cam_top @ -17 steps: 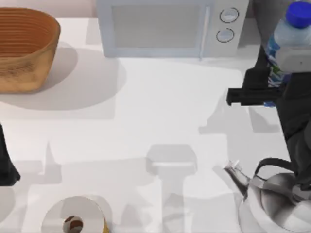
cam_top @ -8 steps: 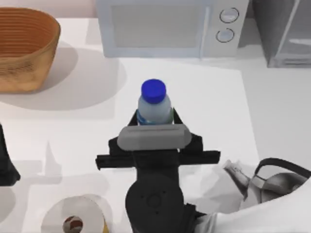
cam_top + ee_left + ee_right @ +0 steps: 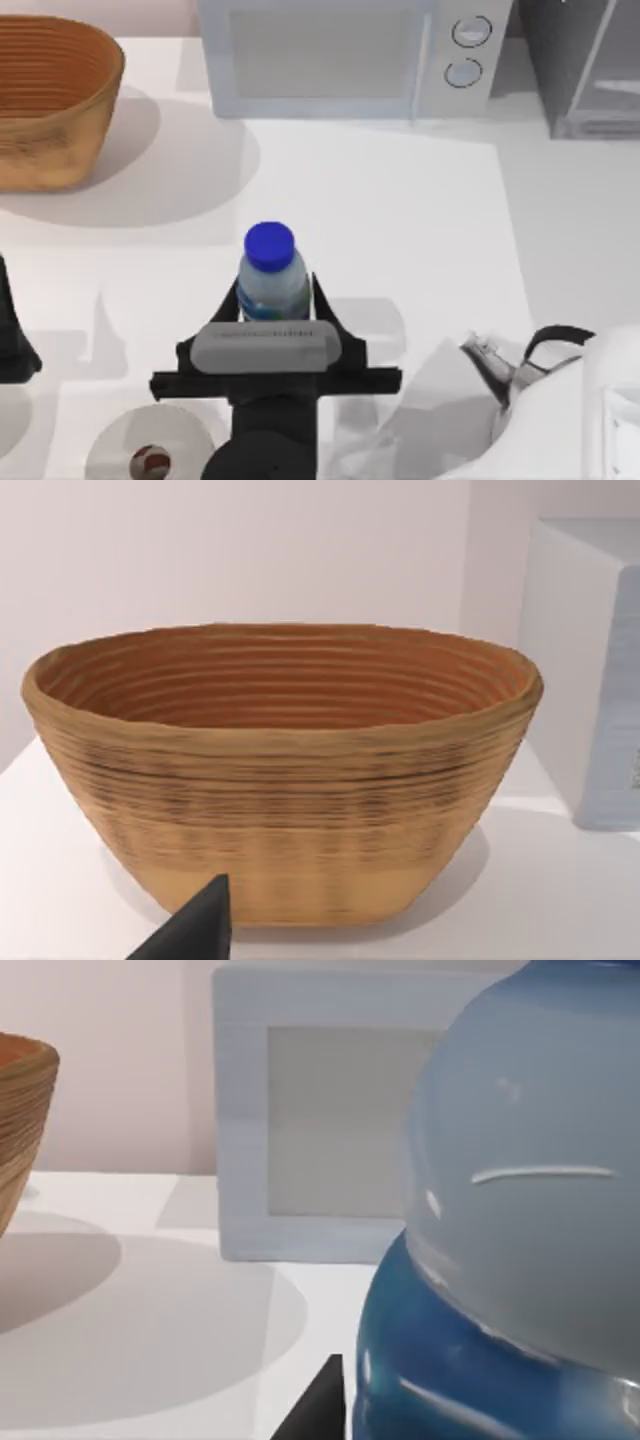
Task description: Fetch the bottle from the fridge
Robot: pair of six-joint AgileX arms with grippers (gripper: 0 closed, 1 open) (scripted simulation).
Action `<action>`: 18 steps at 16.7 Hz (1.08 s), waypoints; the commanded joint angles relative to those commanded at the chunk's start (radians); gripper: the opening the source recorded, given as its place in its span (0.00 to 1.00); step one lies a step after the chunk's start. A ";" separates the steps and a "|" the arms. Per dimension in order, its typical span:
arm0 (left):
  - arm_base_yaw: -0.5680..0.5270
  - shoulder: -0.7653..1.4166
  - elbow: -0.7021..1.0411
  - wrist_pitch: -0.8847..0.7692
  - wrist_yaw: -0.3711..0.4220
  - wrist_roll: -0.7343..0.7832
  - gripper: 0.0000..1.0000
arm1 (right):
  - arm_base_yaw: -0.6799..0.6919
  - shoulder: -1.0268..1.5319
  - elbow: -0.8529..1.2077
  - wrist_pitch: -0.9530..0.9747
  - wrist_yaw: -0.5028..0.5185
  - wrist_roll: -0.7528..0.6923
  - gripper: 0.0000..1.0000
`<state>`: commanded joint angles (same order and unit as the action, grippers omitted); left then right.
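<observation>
The bottle (image 3: 272, 288), clear with a round blue cap, stands upright over the table's front middle, a little left of centre. My right gripper (image 3: 275, 302) is shut on the bottle, one dark finger on each side of its body. Up close in the right wrist view, the bottle (image 3: 520, 1210) shows its pale body and blue band. The fridge (image 3: 585, 70), dark grey with a glassy silver-framed panel, stands at the far right corner, well away from the bottle. My left gripper (image 3: 10, 340) is parked at the table's left edge.
A woven basket (image 3: 50, 100) sits at the far left and a light grey microwave (image 3: 340, 60) at the far middle. A metal kettle (image 3: 535, 375) stands at the front right beside my right arm. A roll of paper (image 3: 150, 450) lies at the front left.
My right gripper has carried the bottle from the fridge at the far right across the table to the middle, then further left and nearer the front edge. The left arm has stayed still.
</observation>
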<state>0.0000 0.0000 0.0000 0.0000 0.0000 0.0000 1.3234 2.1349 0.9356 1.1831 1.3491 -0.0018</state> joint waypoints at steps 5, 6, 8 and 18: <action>0.000 0.000 0.000 0.000 0.000 0.000 1.00 | -0.034 0.035 0.017 0.018 -0.035 -0.001 0.00; 0.000 0.000 0.000 0.000 0.000 0.000 1.00 | -0.048 0.056 0.027 0.027 -0.052 -0.002 0.00; 0.000 0.000 0.000 0.000 0.000 0.000 1.00 | -0.073 0.085 0.045 0.046 -0.078 -0.004 0.00; 0.000 0.000 0.000 0.000 0.000 0.000 1.00 | -0.137 0.155 0.083 0.083 -0.135 -0.010 0.23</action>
<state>0.0000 0.0000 0.0000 0.0000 0.0000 0.0000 1.1864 2.2901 1.0185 1.2664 1.2141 -0.0116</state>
